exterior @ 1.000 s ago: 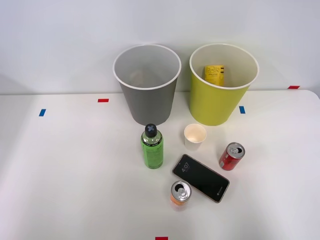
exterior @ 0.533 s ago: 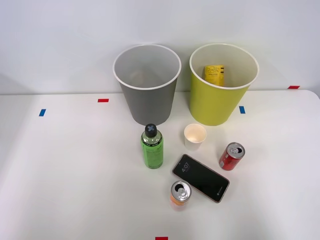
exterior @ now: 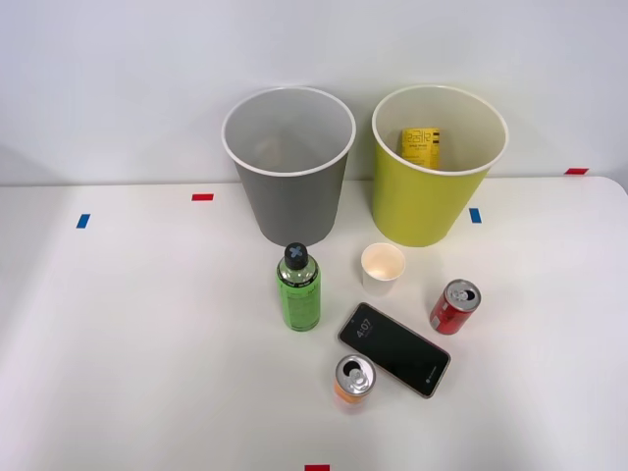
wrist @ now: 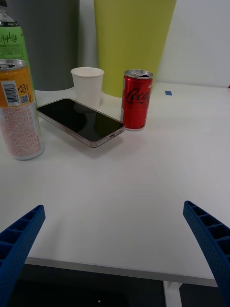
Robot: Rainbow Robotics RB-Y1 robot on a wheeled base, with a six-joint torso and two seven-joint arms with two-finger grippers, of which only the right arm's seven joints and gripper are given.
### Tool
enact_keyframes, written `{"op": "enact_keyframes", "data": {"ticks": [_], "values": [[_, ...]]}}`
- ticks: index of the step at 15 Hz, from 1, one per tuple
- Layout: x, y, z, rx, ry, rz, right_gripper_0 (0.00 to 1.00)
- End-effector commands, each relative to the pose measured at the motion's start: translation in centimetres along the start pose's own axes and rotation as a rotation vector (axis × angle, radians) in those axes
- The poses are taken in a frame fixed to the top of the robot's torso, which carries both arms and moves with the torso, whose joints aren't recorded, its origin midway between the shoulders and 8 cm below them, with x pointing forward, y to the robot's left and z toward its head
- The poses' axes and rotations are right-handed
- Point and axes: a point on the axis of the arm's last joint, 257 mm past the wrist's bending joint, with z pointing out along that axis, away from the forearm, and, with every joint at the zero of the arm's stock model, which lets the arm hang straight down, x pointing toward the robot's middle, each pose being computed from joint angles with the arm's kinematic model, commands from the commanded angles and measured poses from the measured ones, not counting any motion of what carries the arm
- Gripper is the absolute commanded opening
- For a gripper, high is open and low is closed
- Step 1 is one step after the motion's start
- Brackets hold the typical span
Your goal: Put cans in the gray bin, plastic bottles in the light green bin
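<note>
The red can (exterior: 454,306) (wrist: 136,100) stands upright on the white table, right of a phone. Upright at the phone's near end is the orange can (exterior: 353,379) (wrist: 18,115). A green bottle (exterior: 298,287) (wrist: 11,41) with a black cap stands in front of the gray bin (exterior: 288,163) (wrist: 45,43). Inside the light green bin (exterior: 437,165) (wrist: 132,43) lies a yellow box (exterior: 421,145). My right gripper (wrist: 115,249) is open with nothing between its blue fingers (wrist: 211,240), low at the table's near edge, apart from the cans.
A dark phone (exterior: 394,349) (wrist: 80,121) lies flat between the two cans. A white paper cup (exterior: 382,268) (wrist: 87,86) stands in front of the light green bin. Red and blue tape marks (exterior: 202,197) dot the table.
</note>
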Motion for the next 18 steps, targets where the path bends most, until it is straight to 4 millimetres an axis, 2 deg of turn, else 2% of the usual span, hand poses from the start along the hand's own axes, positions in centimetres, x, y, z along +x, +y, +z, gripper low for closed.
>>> {"op": "enact_keyframes", "data": {"ticks": [1,18], "values": [[0.0,0.0,0.0,0.0,0.0,0.0,1.0],[0.0,0.0,0.0,0.0,0.0,0.0,1.0]]}}
